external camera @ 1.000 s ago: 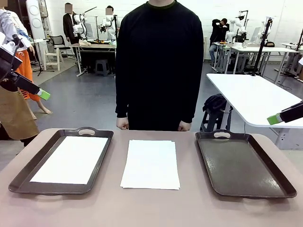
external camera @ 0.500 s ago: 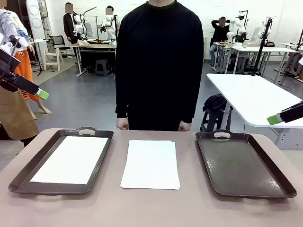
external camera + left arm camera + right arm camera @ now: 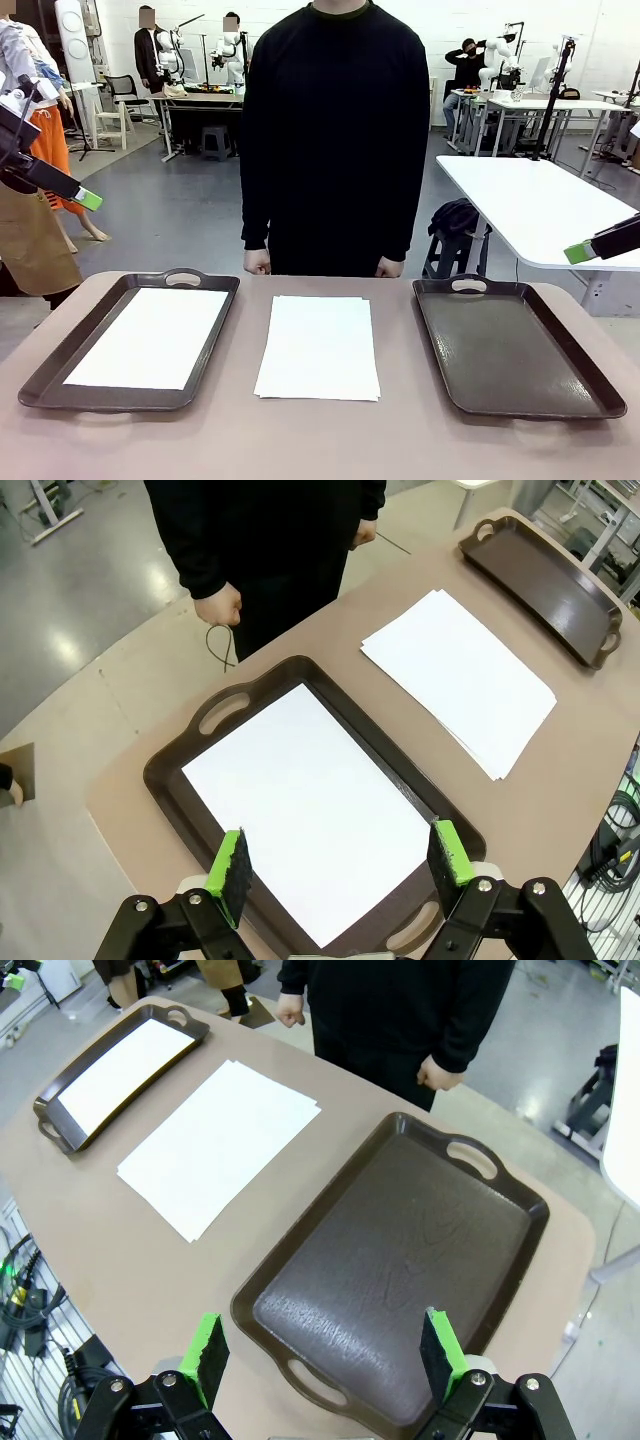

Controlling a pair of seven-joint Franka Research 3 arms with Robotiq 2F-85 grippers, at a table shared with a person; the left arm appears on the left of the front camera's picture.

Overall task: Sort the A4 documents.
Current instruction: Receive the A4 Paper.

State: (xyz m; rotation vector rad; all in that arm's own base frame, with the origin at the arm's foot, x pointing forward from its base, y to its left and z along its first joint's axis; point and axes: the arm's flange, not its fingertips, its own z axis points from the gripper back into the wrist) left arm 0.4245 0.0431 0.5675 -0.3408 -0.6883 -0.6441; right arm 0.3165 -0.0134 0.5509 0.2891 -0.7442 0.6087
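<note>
Two grippers hang wide open and empty: my left gripper [image 3: 340,858] over the nine o'clock tray [image 3: 40,378], which holds one sheet [image 3: 150,336], and my right gripper [image 3: 325,1345] over the three o'clock tray [image 3: 520,350]. The A4 documents [image 3: 318,346] lie stacked between them. Next, I reckon, comes peeling off the top sheet.

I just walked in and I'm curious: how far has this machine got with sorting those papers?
Barely begun, it seems. Done: a white sheet lies in the left tray. In hand: nothing; the left claw and right claw hang open above the trays. Left: the stack of sheets in the middle of the table, and the right tray holds no paper.
</note>
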